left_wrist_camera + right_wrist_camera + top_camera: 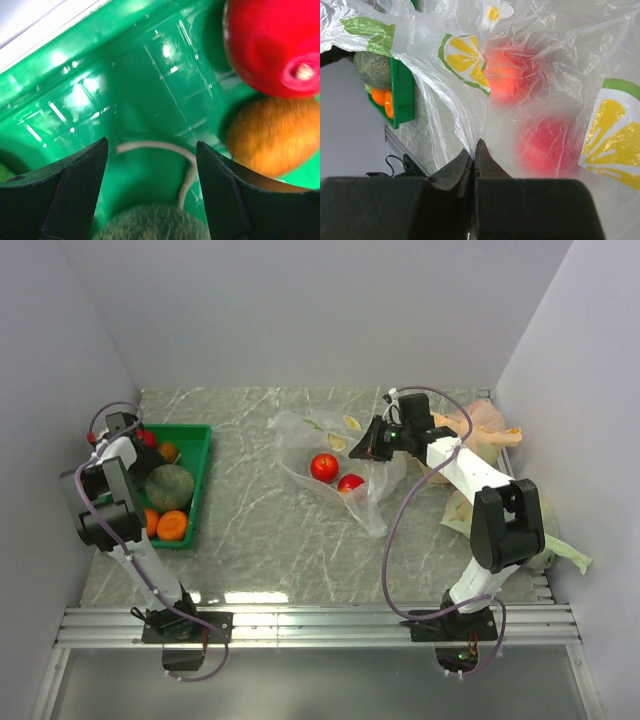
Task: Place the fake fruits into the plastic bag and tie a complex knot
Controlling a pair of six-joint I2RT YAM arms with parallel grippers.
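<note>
Fruit-bagging under way: the left gripper (150, 150) hangs inside the green tray (125, 60) at the table's left side, jaws spread wide with nothing between them. A red fruit (265, 45) and an orange fruit (270, 135) lie just off to one side of its fingers, touching or nearly so. The dull green round piece (150, 222) sits directly below the gap.

At mid-table the right gripper (475, 150) has its jaws pinched tight on a fold of the plastic bag (560, 60), holding the film up. Two red fruits (323, 467) lie inside the bag already. Several more remain in the tray, so the filling looks roughly part done and the knot not yet begun.

The step in hand appears to be picking the next fruit. To do it well, the left arm likely needs to shift sideways until one ball sits squarely between the fingers, not at their edge. It should then sink low enough to clamp at the widest part. The glossy balls may squirt out of an off-centre squeeze or roll against their neighbour, so a slow, level close seems wise. The right arm's pinch should hold the bag's mouth raised and facing the tray, since thin film could sag shut.
</note>
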